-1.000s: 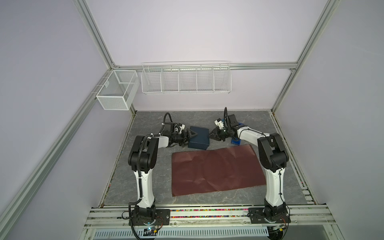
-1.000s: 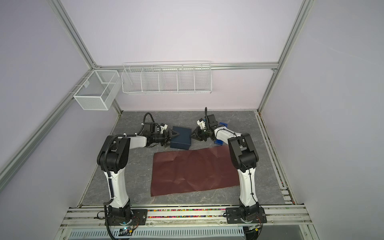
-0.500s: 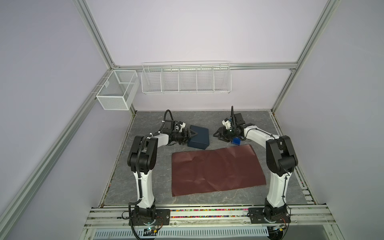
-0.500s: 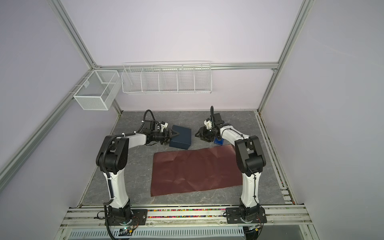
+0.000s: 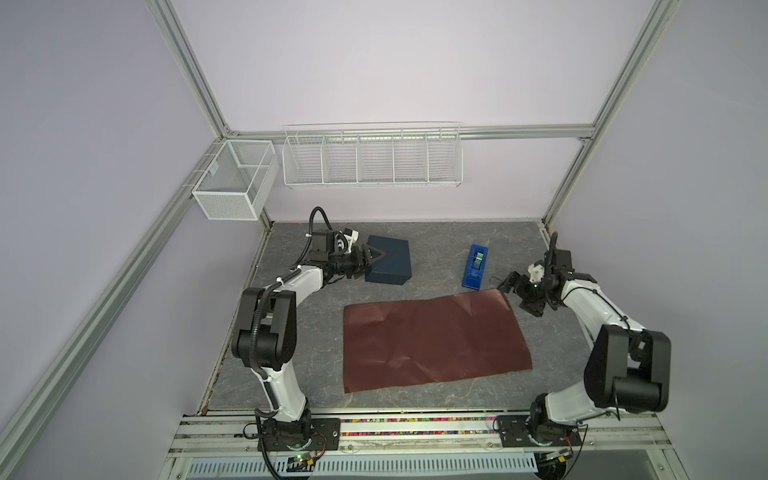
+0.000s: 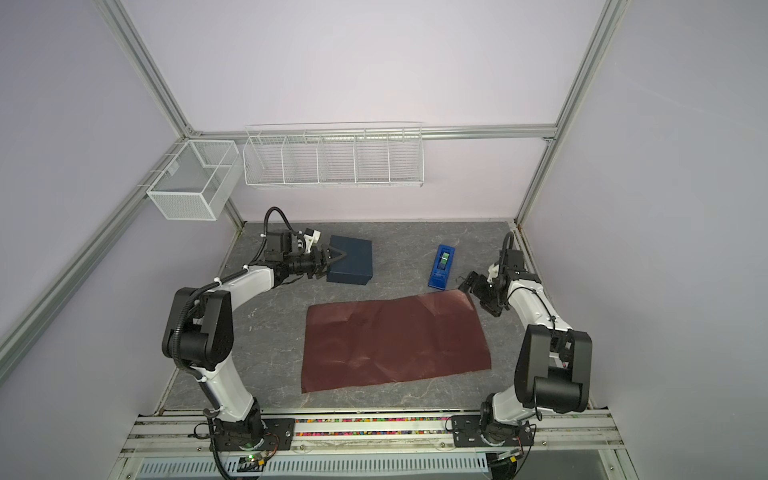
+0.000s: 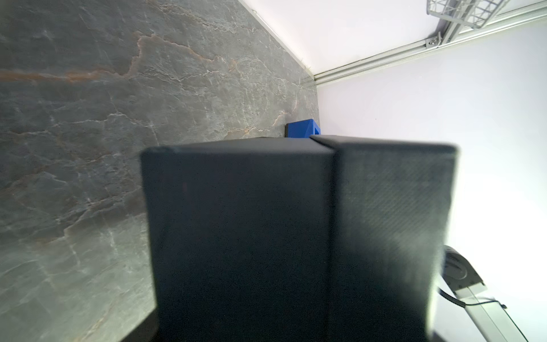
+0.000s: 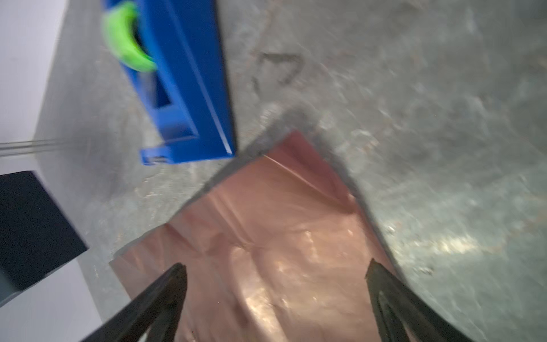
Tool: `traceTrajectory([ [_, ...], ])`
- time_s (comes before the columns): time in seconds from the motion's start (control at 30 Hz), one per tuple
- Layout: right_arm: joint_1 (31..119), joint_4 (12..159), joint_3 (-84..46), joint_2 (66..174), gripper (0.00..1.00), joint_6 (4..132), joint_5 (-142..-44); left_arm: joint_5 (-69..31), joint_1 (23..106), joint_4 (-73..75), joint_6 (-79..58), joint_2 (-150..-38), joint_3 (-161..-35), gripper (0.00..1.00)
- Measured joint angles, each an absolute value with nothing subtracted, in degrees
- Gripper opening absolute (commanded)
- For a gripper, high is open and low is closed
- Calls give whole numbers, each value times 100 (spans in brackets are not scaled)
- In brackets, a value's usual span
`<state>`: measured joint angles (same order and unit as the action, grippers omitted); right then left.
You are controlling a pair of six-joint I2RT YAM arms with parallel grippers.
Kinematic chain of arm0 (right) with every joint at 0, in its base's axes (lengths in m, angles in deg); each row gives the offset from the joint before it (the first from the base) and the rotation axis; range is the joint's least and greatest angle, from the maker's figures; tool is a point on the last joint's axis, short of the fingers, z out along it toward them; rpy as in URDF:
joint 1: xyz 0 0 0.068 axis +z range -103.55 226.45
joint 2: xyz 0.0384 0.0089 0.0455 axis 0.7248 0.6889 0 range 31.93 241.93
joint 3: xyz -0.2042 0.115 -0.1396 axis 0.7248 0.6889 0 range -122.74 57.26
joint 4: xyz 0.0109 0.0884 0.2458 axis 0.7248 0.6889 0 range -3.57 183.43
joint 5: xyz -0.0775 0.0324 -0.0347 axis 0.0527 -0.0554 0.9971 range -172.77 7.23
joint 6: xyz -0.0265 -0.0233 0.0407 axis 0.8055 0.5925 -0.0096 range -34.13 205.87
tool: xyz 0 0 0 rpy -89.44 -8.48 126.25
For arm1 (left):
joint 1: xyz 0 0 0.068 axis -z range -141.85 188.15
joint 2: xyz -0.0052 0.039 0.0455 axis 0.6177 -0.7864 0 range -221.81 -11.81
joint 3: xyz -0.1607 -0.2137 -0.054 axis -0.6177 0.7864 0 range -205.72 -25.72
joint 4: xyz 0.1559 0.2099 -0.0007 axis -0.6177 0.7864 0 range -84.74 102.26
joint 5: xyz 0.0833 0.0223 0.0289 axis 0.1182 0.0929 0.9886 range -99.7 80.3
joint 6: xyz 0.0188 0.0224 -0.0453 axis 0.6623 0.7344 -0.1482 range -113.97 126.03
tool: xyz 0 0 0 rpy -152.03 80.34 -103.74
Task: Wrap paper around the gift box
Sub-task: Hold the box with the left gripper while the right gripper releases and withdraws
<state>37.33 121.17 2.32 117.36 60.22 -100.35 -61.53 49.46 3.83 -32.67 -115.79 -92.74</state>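
Gift box [image 5: 390, 266] sits beyond the paper [image 5: 432, 336], not on it.
My left gripper [image 5: 372, 255] reaches over its edge; clamped or not, I cannot tell. My right gripper [image 8: 276, 265] gapes empty above a paper corner. A weak hold could drop the box, crumpling the sheet.

The grey stone-look table [image 5: 291, 353] bears the gift box [image 5: 392, 262], a blue tape dispenser [image 5: 475, 266] and the paper [image 5: 432, 340].
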Motion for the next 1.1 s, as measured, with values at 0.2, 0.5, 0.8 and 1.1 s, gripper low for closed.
traceTrajectory([
  [0.2,3659,12412,1045,11312,98,6018,-9808,-6155,4946,357,-3262,-11216,-8905,64],
  [0.5,3656,12677,1567,10923,98,5887,-9043,-6182,4946,294,-3243,-11004,-8629,64],
  [0.8,3986,12714,1758,10907,100,5716,-8995,-6208,4946,217,-3247,-11004,-8627,64],
  [1.1,5097,12591,1926,10739,99,4958,-9056,-6206,4946,152,-3271,-10996,-8601,65],
])
